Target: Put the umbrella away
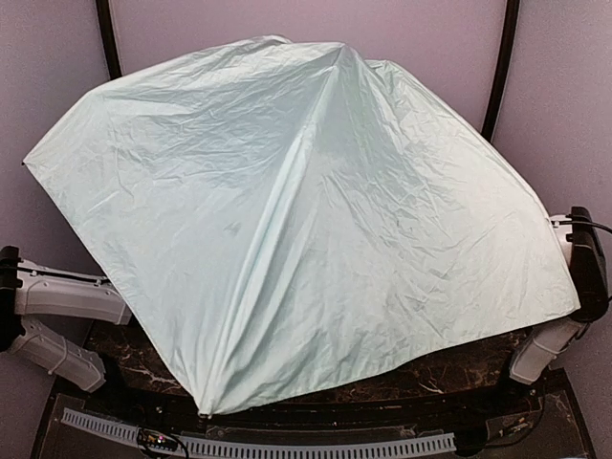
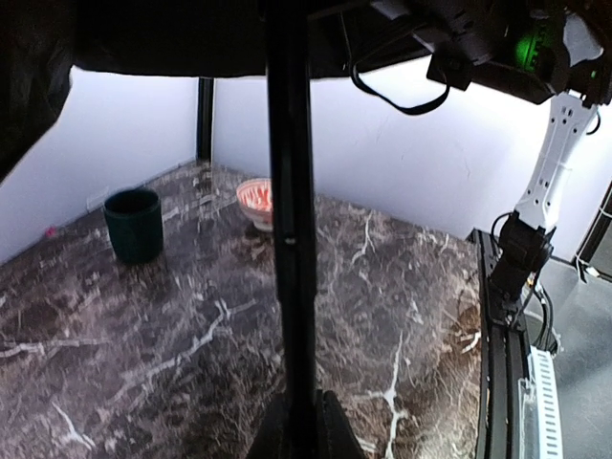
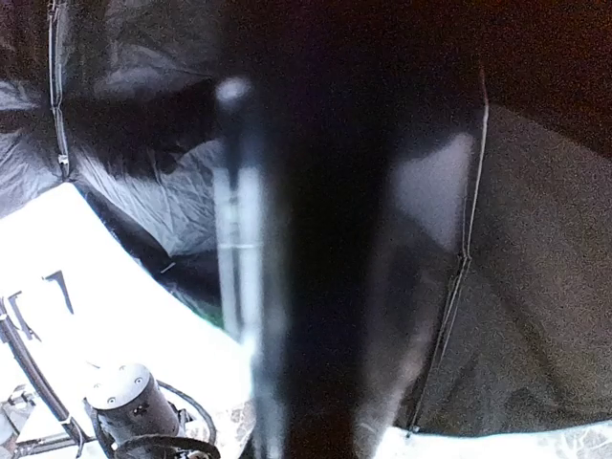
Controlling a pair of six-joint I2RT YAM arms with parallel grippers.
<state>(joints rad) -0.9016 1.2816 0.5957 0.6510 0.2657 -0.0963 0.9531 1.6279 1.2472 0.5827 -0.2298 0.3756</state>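
Umbrella point(image 1: 306, 210) was fully open in the top view. The mint canopy was spread taut across almost the whole frame and hid the table under it. Only the left arm point(image 1: 57, 306) at lower left and the right arm point(image 1: 550, 349) at lower right stuck out past the canopy edge.

Left wrist view: the black shaft point(image 2: 290, 239) ran straight up the middle of the frame. The left gripper point(image 2: 304, 413) at the bottom edge was pressed together on the shaft, with a finger on each side. So the umbrella was held upright over the marble table point(image 2: 143, 363), handle end down.

A dark green cup point(image 2: 134, 225) sat at centre left and a red-and-white bowl point(image 2: 256, 203) just left of the shaft. Both were well behind the shaft and apart from it.

Right wrist view was mostly blur: a dark column in the centre, probably the shaft up close, with the black underside point(image 3: 535, 316) and a rib point(image 3: 466, 258) at right. The right gripper's fingers couldn't be made out, so it was impossible to tell if it was spread or pinching anything.

Progress read: early. The left gripper's shaft grip was secured, but nothing else could be seen to be done. Left to do, as a judgement: release the runner, collapse the canopy, shorten the shaft, gather the fabric, then stow. No stow location was visible.
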